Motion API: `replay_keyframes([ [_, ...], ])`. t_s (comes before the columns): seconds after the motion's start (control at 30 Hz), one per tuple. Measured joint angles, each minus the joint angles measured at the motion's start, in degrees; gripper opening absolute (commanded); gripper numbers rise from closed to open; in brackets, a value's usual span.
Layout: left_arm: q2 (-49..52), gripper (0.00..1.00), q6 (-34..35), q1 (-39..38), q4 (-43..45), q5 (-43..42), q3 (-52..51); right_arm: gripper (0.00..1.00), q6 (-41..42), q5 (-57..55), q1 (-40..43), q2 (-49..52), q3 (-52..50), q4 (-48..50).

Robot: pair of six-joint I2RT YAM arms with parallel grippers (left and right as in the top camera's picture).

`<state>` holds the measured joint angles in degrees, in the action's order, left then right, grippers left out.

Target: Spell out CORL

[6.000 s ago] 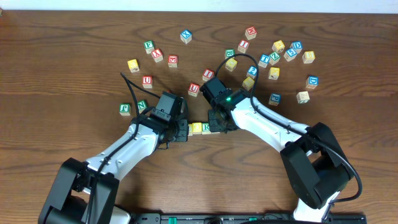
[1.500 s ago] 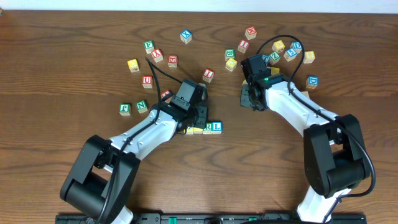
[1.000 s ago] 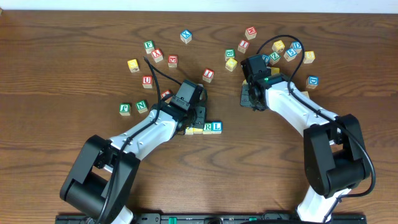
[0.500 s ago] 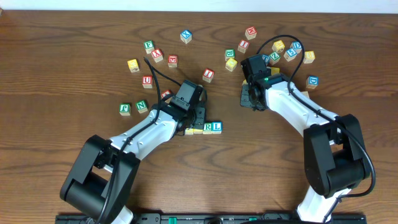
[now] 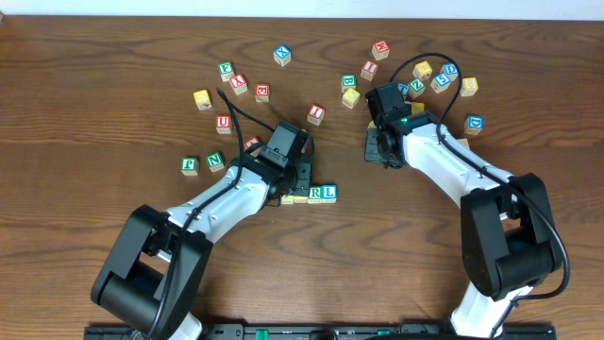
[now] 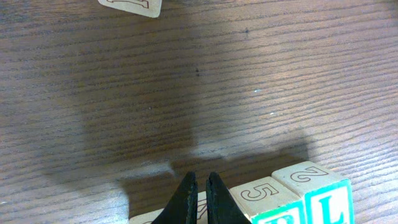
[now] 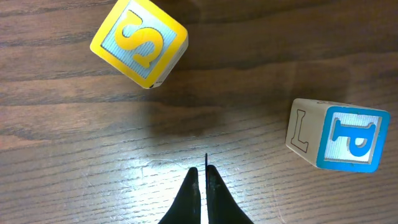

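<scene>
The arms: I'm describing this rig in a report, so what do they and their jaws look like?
Both the left arm and right arm have white links, black joints and black wrist housings, each with a looping black cable. A green light glows on the right wrist. The jaws are slim, black and tapered.

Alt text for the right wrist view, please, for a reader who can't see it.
The right gripper, jaws shut and holding nothing, points at a bare patch of wooden table. A yellow S cube sits rotated at upper left. A blue P cube lies at right, with an outlined L on its side face.
</scene>
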<state>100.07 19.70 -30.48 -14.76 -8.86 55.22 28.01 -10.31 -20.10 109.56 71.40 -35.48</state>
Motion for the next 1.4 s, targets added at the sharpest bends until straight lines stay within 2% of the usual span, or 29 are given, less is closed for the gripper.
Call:
replay_keyframes([
  [1.4, 0.00, 0.07, 0.02, -1.62, -0.63, -0.87, 0.00, 0.01, 0.00, 0.00, 0.00, 0.00, 0.00, -0.02],
])
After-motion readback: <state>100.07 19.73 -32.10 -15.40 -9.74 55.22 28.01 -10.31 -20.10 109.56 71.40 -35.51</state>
